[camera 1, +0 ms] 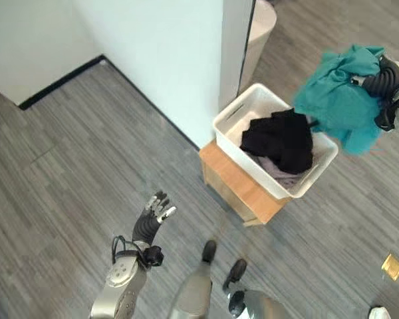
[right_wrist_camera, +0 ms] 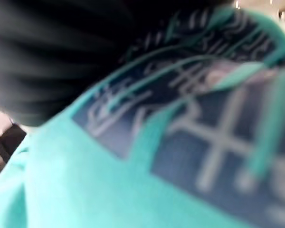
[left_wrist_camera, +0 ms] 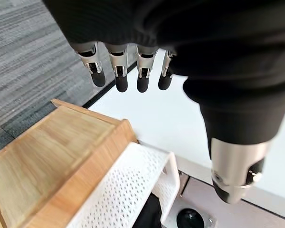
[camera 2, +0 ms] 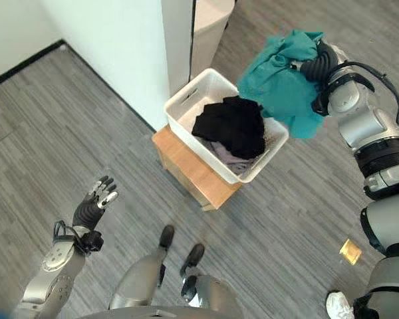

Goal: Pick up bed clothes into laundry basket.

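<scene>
A teal garment [camera 2: 282, 83] hangs bunched from my right hand [camera 2: 317, 63], which is shut on it above the far right corner of the white laundry basket [camera 2: 186, 100]. Up close in the right wrist view the teal cloth [right_wrist_camera: 85, 190] shows a dark printed patch. Inside the basket lie a black garment [camera 2: 229, 126] and some grey cloth [camera 2: 234, 159]. The basket rests on a low wooden stand [camera 2: 193, 169]. My left hand [camera 2: 93, 206] is open with straight fingers [left_wrist_camera: 118, 71], held low at the left, well away from the basket.
A white wall corner [camera 1: 186, 73] stands just left of the basket, with a round pale bin [camera 1: 259, 33] behind it. A small yellow packet [camera 2: 350, 251] and a white object [camera 2: 337, 304] lie on the grey wood floor at the right.
</scene>
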